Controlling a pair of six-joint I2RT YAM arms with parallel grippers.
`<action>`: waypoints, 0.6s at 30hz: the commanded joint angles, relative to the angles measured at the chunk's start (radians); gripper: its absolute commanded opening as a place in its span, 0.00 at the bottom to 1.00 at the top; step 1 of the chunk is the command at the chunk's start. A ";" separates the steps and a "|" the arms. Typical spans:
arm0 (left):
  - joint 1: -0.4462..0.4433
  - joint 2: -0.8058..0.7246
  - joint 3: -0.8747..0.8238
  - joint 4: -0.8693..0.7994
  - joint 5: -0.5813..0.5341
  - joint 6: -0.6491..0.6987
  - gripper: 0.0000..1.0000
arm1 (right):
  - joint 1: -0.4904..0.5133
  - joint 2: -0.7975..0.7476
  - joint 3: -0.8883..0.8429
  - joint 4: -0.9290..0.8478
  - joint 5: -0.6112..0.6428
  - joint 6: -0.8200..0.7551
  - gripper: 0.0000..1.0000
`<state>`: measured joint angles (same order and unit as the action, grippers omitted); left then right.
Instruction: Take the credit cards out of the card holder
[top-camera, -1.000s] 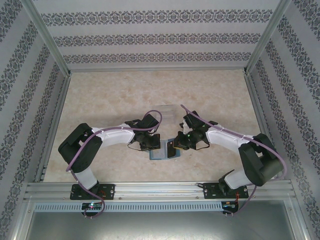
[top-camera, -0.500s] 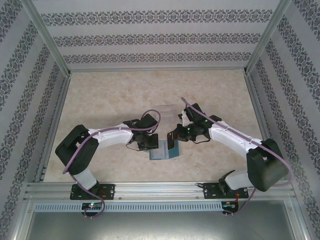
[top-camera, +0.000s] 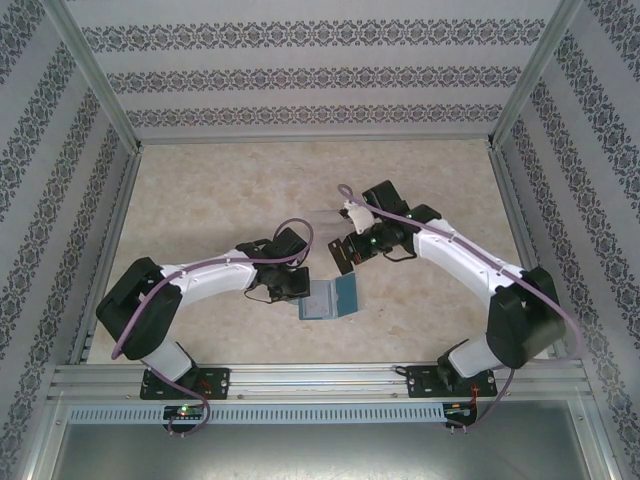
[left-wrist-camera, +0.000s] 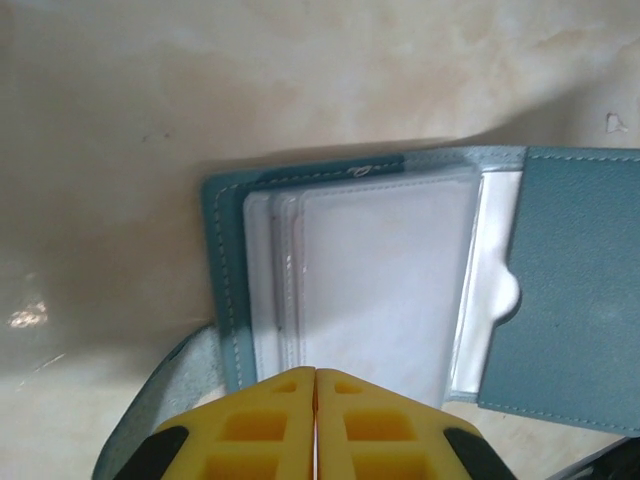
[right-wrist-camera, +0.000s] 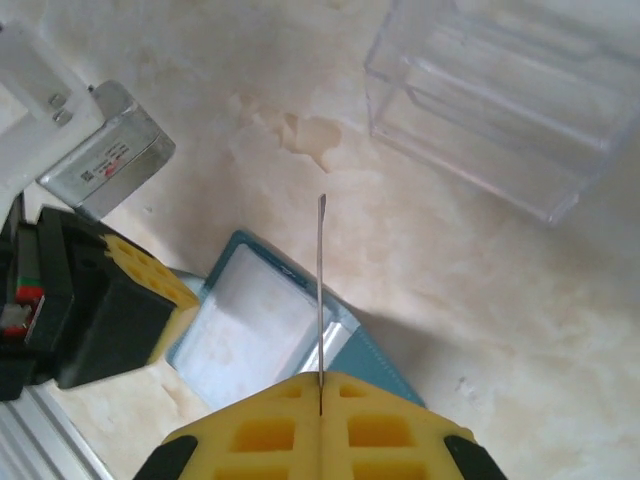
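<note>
Card holder (top-camera: 338, 296) is lying open and flat on the table (top-camera: 220, 200), near-centre between the two arms, its long axis running left to right. Pale clear pockets are facing up; cannot tell whether more cards are sitting inside them.

One credit card (right-wrist-camera: 320, 290) is already out. It is hanging just beyond the holder's far edge, showing edge-on as a thin line in the right wrist view, with its long axis lying across the fingers' direction. The right gripper (right-wrist-camera: 320, 395) is pinching it by its near edge, jaws tight on the card.

The left gripper (left-wrist-camera: 316, 420) is sitting over the holder's left half with jaws pressed almost together. Judging by the pose, it is gripping the holder's edge rather than pinning it down.

The clear tray (right-wrist-camera: 510, 100) is standing just beyond the held card on the far side, apart from the holder. The right arm is the nearer one to it, so the coming drop-off is looking like a short reach farther out.

A label (right-wrist-camera: 105, 160) on the left arm's grey wrist module is showing print too small to read. No brand is showing on the holder.
</note>
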<state>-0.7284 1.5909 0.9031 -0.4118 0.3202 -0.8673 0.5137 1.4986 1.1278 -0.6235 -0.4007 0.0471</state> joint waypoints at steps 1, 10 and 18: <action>0.020 -0.045 -0.027 -0.039 -0.029 0.008 0.08 | -0.010 0.061 0.108 -0.120 0.010 -0.329 0.00; 0.046 -0.109 -0.086 -0.045 -0.043 -0.012 0.08 | -0.014 0.254 0.368 -0.315 0.052 -0.731 0.00; 0.072 -0.132 -0.107 -0.053 -0.048 -0.018 0.08 | -0.009 0.416 0.585 -0.488 0.147 -0.967 0.00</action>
<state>-0.6735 1.4876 0.8062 -0.4316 0.2867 -0.8722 0.5121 1.8675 1.6360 -0.9932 -0.2989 -0.7677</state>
